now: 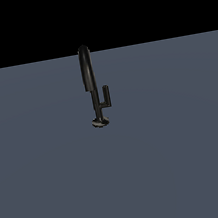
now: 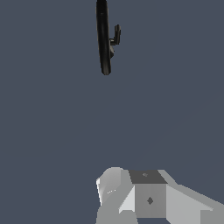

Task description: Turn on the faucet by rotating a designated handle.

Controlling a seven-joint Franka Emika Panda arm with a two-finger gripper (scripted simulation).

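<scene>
The faucet [image 1: 87, 71] is glossy black, with an arched spout, a thin stem and a round base disc, and it stands upright on the grey floor. The handle [image 1: 106, 96] branches from the stem toward the exterior view's right and ends in a short upright peg. The arm does not show in the exterior view. In the wrist view I look down on the faucet [image 2: 103, 41] and the handle [image 2: 117, 35] from above. My gripper [image 2: 133, 188] shows only as grey and white blocks at the picture's edge, well apart from the faucet and touching nothing. Its jaws are not clear.
A flat grey floor [image 1: 181, 159] lies all around the faucet, with a black background behind it. No other objects are in view.
</scene>
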